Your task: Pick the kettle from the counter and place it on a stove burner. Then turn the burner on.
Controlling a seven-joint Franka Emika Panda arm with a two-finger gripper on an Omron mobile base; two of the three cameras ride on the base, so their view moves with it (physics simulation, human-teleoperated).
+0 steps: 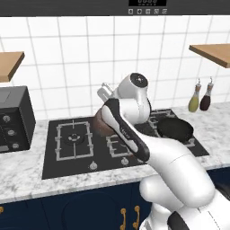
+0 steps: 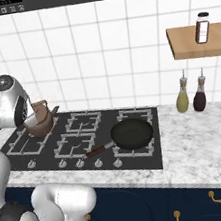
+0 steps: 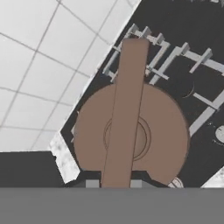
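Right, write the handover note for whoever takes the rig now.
Claw: shut on the handle of the kettle, tips either side of it at the bottom of the hand view.
Kettle: held over the left part of the stove, by the stove burner with the square grate; whether it rests on the grate or hangs just above cannot be told.
Frying pan: on the right-hand burners.
Done: kettle picked off the counter.
Left: set it down, release, turn the burner on.
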